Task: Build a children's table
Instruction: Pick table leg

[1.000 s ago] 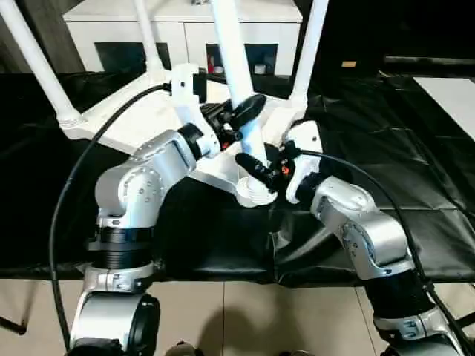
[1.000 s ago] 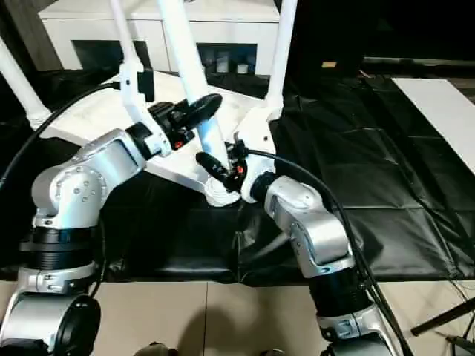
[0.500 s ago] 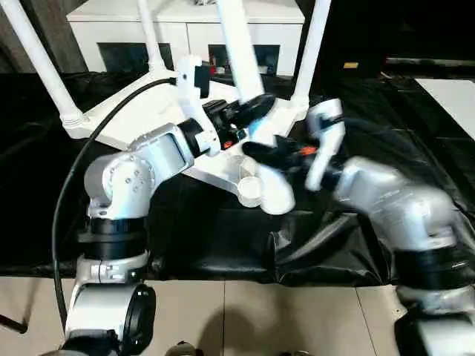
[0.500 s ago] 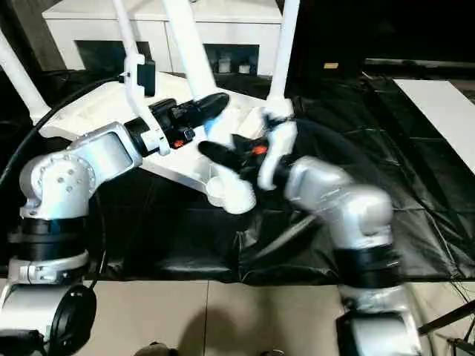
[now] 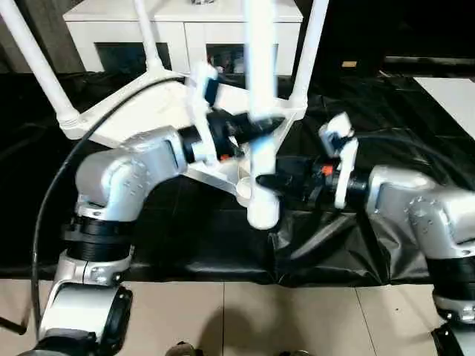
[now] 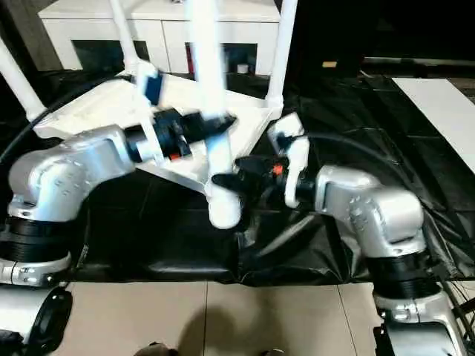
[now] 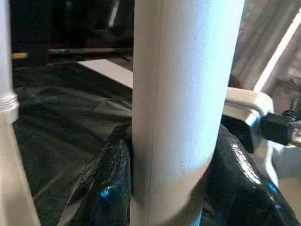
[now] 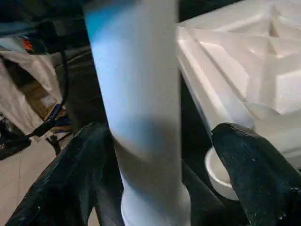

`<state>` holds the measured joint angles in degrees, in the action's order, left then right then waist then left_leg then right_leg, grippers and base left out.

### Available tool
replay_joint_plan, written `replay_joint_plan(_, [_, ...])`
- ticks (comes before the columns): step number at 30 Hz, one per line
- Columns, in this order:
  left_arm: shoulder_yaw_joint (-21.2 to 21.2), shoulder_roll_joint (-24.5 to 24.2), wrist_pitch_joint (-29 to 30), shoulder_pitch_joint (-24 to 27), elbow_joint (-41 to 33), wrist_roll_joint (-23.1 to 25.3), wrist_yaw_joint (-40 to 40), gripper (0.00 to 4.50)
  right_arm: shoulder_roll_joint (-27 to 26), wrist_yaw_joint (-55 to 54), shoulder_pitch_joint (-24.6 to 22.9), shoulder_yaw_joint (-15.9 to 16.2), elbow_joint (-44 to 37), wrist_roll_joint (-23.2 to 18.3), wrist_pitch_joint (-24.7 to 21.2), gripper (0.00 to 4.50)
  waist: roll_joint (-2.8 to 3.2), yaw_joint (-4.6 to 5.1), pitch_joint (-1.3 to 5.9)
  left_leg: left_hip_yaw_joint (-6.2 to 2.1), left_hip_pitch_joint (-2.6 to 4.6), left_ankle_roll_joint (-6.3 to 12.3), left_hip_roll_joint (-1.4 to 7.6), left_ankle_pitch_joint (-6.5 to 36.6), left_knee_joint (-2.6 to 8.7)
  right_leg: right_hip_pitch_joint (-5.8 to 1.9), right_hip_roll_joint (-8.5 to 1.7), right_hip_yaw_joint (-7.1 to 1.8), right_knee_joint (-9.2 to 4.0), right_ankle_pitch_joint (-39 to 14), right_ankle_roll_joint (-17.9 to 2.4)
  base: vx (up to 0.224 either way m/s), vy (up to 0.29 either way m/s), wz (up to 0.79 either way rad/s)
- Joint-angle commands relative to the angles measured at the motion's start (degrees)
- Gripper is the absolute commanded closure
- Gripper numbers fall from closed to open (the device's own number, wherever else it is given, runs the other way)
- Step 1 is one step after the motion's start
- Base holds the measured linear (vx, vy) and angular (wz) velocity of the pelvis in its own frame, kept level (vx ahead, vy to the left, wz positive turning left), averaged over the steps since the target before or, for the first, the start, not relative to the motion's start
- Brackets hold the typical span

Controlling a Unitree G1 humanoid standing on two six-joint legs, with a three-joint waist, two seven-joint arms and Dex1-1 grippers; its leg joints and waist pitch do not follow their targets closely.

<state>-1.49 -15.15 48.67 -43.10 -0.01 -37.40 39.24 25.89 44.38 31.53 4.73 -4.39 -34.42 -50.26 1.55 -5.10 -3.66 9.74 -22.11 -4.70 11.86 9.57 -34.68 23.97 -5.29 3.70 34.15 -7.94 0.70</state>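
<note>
The white tabletop [image 5: 141,115] lies upside down on the black sheet. Three white legs stand in its corner sockets, at the left [image 5: 37,63], the back [image 5: 147,37] and the right [image 5: 309,48]. My left gripper [image 5: 256,127] is shut on a fourth leg [image 5: 260,81] and holds it nearly upright. The black fingers [image 7: 110,188] press its sides. The leg's thick lower end [image 5: 263,211] sits just in front of the near corner socket [image 5: 243,190], not in it. My right gripper [image 5: 273,182] is open around that lower end, with gaps between its fingers [image 8: 256,165] and the leg.
A white cabinet [image 5: 185,22] with glass-fronted shelves stands behind the work surface. A white board [image 5: 453,93] lies at the far right on the black sheet. A black cable [image 5: 67,200] loops along my left arm. Tiled floor [image 5: 237,319] runs along the front edge.
My right gripper has opened around the leg's lower end. My left gripper has swung the leg from leaning to nearly upright, bringing its lower end forward of the socket.
</note>
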Motion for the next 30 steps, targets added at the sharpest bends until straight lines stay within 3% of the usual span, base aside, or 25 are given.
replay_joint_plan(1, [-0.8,-0.4,-0.9,0.0,-2.4,-0.2,1.8,2.66,-0.3,1.0,-0.5,0.4,-1.2,0.7,2.0,0.65,-0.79,0.04,4.73,0.43,0.78,-0.59,0.17,11.3,3.82,-3.18,-1.76,-1.52,-3.71,-19.3,-9.0,0.0,0.0,0.0])
replay_joint_plan(10, [-2.4,-1.3,-3.0,0.8,-3.3,0.0,5.5,2.66,0.1,4.6,-2.6,3.1,-0.8,1.5,4.2,0.65,-0.99,0.06,4.72,0.37,0.72,-0.32,0.13,11.8,3.84,-3.2,-1.67,-1.49,-3.86,-20.9,-8.2,0.0,0.0,0.0])
replay_joint_plan(16, [-3.5,-2.1,-3.3,1.0,-3.8,0.4,7.8,2.66,0.5,6.0,-3.1,3.5,-0.1,1.7,5.3,1.36,-1.0,0.07,4.69,0.36,0.83,-0.19,0.19,12.0,3.85,-3.08,-1.69,-1.49,-3.87,-21.4,-8.3,0.0,0.0,0.0])
replay_joint_plan(30, [-4.3,-2.5,-4.7,1.0,-3.5,1.2,9.0,2.66,0.7,7.9,-3.7,4.7,-0.2,2.1,5.5,2.41,-0.97,0.09,4.77,0.41,0.79,0.08,0.22,11.2,3.78,-3.24,-1.68,-1.56,-3.54,-19.0,-9.5,0.0,0.0,0.0])
